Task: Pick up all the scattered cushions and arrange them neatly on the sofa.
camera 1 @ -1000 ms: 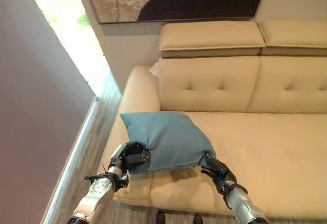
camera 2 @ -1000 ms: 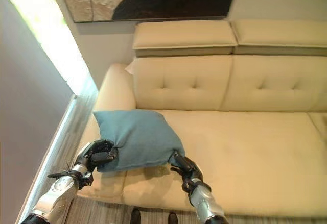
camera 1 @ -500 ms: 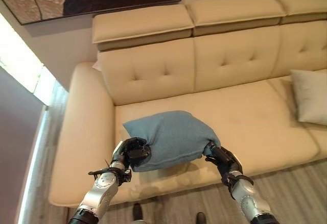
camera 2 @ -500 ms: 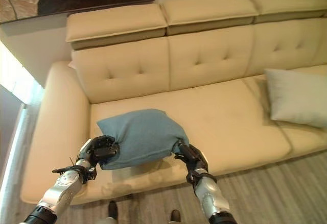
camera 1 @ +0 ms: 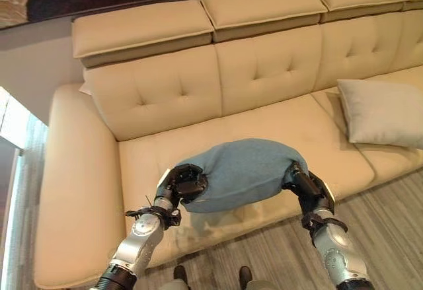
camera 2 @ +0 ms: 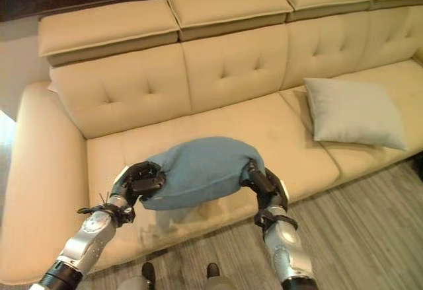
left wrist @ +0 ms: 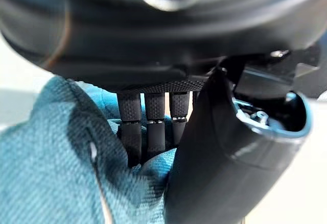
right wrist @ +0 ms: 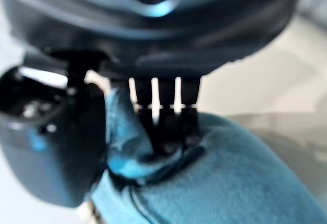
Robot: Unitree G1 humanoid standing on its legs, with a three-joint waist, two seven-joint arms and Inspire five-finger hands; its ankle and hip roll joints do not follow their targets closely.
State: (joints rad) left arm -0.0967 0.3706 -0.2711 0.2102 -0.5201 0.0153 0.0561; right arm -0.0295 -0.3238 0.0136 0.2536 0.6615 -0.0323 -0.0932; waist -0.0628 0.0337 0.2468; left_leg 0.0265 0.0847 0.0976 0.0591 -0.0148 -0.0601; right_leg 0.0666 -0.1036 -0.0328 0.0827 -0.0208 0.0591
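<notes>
I see the sofa (camera 1: 86, 171) holding one grey cushion (camera 1: 383, 113) on its seat, well off to the right of my right fingers. The blue cushion (camera 1: 244, 171) hangs between both hands over the front part of the seat, bowed upward in the middle; I can't tell whether its underside touches the seat. My left hand (camera 1: 185, 183) has its fingers (left wrist: 148, 127) curled into the cushion's left end, with the thumb closing against the bunched cloth beside them. My right hand (camera 1: 303, 183) pinches the right end the same way, its fingers (right wrist: 166, 117) dug into a fold and the thumb pressed in from the other side. Both forearms rise from below and angle inward toward the cushion. The fingertips of both hands are buried in the fabric, so I can't make them out.
</notes>
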